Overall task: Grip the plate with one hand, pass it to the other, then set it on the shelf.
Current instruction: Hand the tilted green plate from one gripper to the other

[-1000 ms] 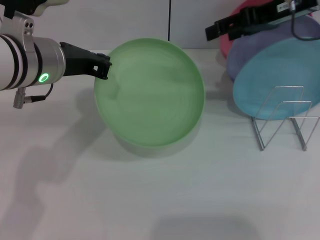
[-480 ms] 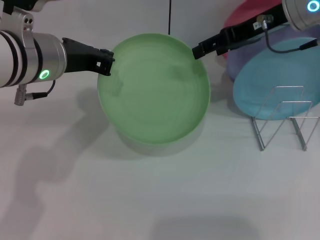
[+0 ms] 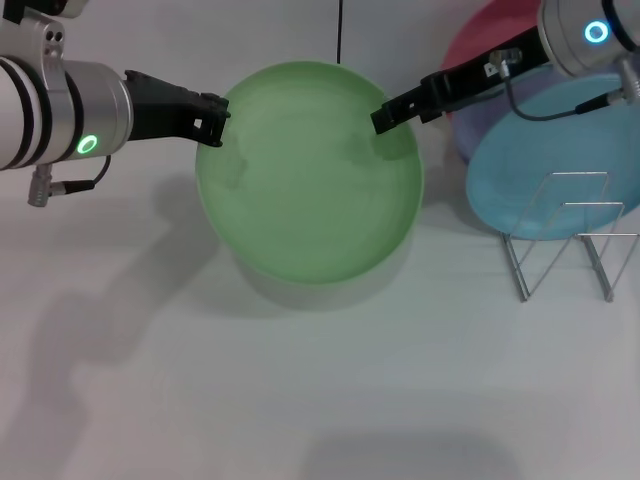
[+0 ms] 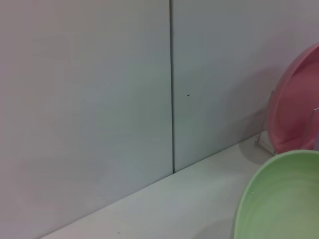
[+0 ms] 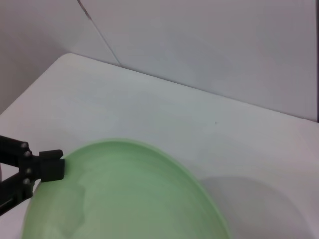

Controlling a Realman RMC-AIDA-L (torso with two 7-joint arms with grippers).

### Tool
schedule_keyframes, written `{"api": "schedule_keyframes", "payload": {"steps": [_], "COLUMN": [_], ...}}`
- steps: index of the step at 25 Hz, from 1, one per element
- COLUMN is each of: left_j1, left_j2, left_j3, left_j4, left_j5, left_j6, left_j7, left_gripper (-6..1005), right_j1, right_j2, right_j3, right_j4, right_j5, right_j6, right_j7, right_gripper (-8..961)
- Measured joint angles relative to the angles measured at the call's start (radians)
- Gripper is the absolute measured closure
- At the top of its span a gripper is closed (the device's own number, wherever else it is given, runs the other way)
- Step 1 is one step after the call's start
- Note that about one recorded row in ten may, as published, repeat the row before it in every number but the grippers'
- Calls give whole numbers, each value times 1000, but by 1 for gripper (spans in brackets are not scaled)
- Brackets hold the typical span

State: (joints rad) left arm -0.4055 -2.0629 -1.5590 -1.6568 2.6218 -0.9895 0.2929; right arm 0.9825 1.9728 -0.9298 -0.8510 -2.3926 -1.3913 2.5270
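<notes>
Closing in since a moment ago, my right gripper (image 3: 380, 119) now reaches the two o'clock rim of the light green plate (image 3: 308, 175); I cannot tell its jaw state. My left gripper (image 3: 212, 120) clamps the ten o'clock rim, holding the plate above the table (image 3: 150, 380). At three o'clock stands the wire rack (image 3: 570, 240).

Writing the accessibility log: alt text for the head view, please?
A round light green plate is held above the white table by the left gripper at one rim, while the right gripper reaches its opposite rim.
</notes>
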Motion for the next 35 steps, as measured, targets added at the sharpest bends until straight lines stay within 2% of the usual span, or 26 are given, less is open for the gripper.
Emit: {"api": "schedule_keyframes", "payload": {"steps": [6,20,25,35], "left_j1": [2,0,-1,3], "left_j2": [0,0,-2,-2], "left_j3": [-1,-3,-1,4], "left_j4": [0,0,0,-10], "left_j5": [-12,-27,-28,-35], "left_j6": [0,-2,-4,-7], "left_j7": [10,20,20,20], "left_gripper": [970,970,970,969], "right_j1": [8,10,8,0], "right_j2": [1,3,3,3], "right_j3": [-9,-10,-11,-15], "right_j4": [20,21,21,15], "right_j5": [0,2,2,4], "right_j6": [25,20,21,14], "right_j7": [-2,-3,-4,-12], "right_gripper": [150,364,488,542]}}
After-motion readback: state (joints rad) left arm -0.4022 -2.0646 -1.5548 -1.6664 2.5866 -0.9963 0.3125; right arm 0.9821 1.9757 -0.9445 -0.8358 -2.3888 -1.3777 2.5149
